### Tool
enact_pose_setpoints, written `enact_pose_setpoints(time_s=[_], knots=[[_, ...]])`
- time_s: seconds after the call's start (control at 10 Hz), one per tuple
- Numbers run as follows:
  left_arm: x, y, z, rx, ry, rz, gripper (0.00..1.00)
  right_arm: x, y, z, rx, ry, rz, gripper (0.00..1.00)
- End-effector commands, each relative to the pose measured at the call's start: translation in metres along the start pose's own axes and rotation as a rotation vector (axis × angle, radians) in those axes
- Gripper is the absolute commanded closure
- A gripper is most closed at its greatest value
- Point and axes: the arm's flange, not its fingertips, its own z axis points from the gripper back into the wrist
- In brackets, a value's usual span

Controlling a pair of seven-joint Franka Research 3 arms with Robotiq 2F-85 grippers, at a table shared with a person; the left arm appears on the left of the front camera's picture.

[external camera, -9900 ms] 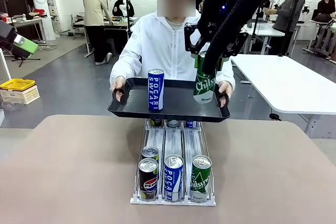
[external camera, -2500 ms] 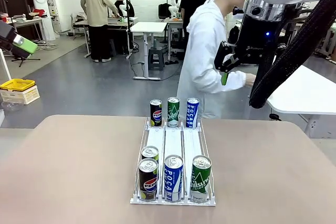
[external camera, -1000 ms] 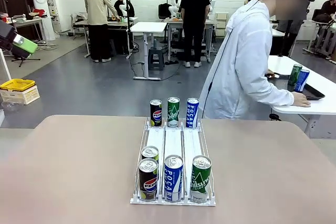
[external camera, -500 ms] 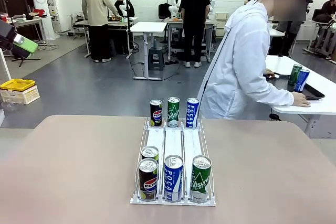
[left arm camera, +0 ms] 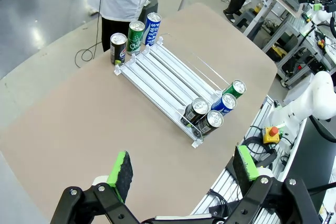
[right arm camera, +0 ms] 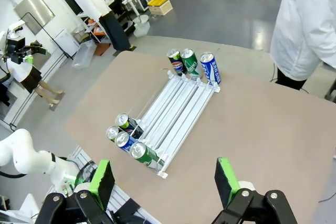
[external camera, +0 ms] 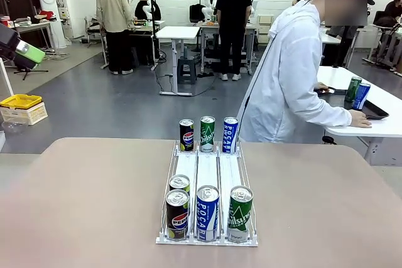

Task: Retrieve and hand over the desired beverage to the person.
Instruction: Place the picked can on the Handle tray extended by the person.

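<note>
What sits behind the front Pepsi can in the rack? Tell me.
A second can stands directly behind the front Pepsi can in the rack; its top shows, its label is hidden.

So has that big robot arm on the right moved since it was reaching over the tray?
Yes. It has drawn back off the front view's right side; its gripper now hangs open, high up to the right of the can rack on the robot's side.

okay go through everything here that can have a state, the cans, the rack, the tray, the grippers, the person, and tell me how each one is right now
Left gripper: open, empty, above the table.
Right gripper: open, empty, above the table.
Rack: flat on the table, lanes bare in the middle.
Far cans: three, upright at the rack's far end.
Near cans: four, upright at the near end.
Person: turned to the side table, hand on the tray.
Tray: on the side table, holding two upright cans.
</note>
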Motion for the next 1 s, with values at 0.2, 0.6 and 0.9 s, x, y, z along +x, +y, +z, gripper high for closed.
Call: enact_pose_setpoints(time_s=[0.2,0.6,0.9], knots=[[-0.0006,0.0023,0.0001,-0.012,-0.010,-0.023,0.00,0.0034,0.0003,-0.0040,0.027,-0.003,0.009,0.00],[-0.0006,0.0023,0.0001,-0.012,-0.010,-0.023,0.00,0.0034,0.0003,-0.0040,0.027,-0.003,0.009,0.00],[-0.0006,0.0023,0.0001,-0.012,-0.010,-0.023,0.00,0.0034,0.0003,-0.0040,0.027,-0.003,0.009,0.00]])
